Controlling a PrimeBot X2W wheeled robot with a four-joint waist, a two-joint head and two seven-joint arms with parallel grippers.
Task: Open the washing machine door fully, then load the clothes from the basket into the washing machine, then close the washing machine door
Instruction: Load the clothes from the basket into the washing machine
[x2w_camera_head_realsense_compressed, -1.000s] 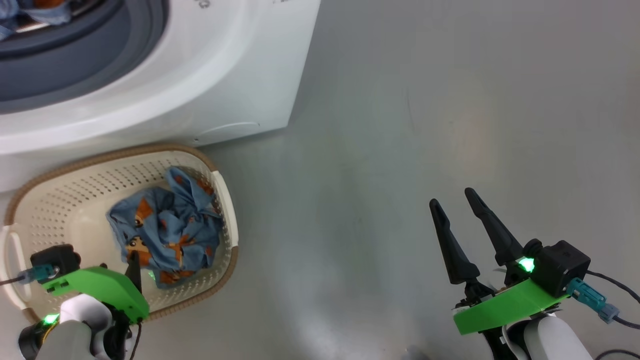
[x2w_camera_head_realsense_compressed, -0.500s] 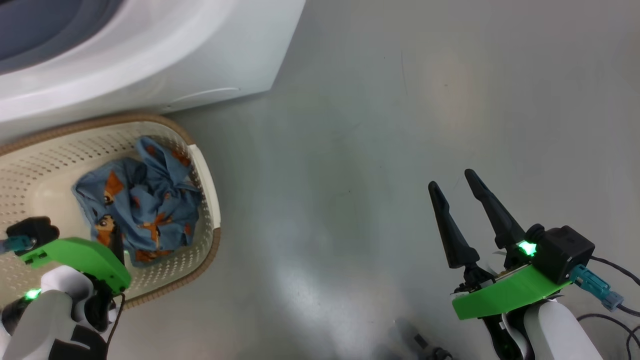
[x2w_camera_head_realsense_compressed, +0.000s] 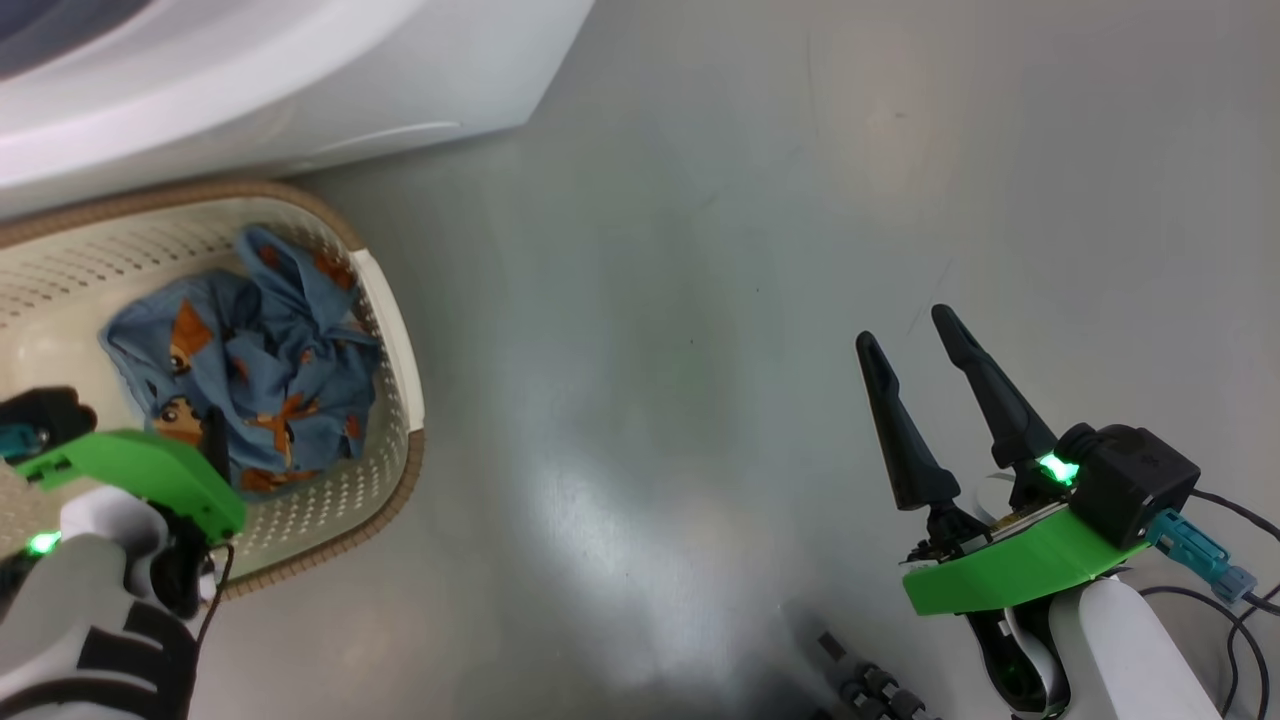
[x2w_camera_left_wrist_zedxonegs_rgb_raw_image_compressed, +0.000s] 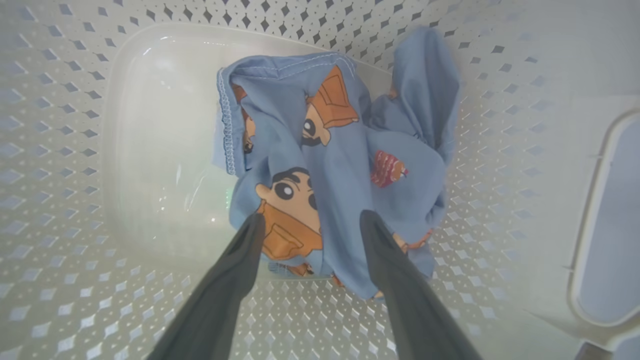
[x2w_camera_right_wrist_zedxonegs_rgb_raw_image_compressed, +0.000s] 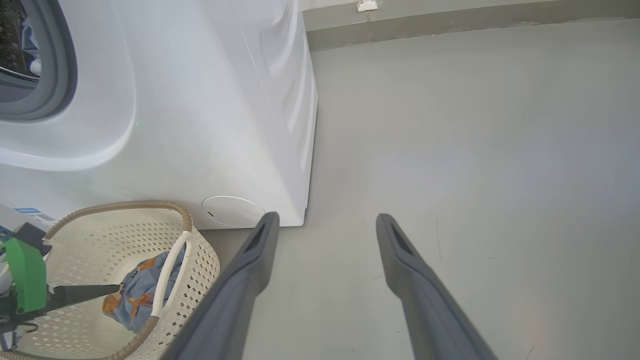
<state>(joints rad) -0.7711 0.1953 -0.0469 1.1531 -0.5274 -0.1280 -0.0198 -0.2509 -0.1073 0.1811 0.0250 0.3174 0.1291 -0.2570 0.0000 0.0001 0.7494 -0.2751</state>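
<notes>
The left gripper (x2w_camera_left_wrist_zedxonegs_rgb_raw_image_compressed: 312, 216), fingers spread, hangs above the crumpled light-blue garment with orange cartoon print (x2w_camera_left_wrist_zedxonegs_rgb_raw_image_compressed: 340, 150), which lies mid-frame in the left wrist view inside the cream perforated plastic basket (x2w_camera_left_wrist_zedxonegs_rgb_raw_image_compressed: 60, 150). Best to lower straight onto the thickest fold, close deep enough to gather several layers, then lift clear. The right gripper (x2w_camera_head_realsense_compressed: 902, 328), spread and empty, sits lower right over the grey floor (x2w_camera_head_realsense_compressed: 700, 300)

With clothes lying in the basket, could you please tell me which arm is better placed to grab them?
Left. The left gripper is inside the basket, jaws open over the clothes; the right gripper is open over the floor.
</notes>
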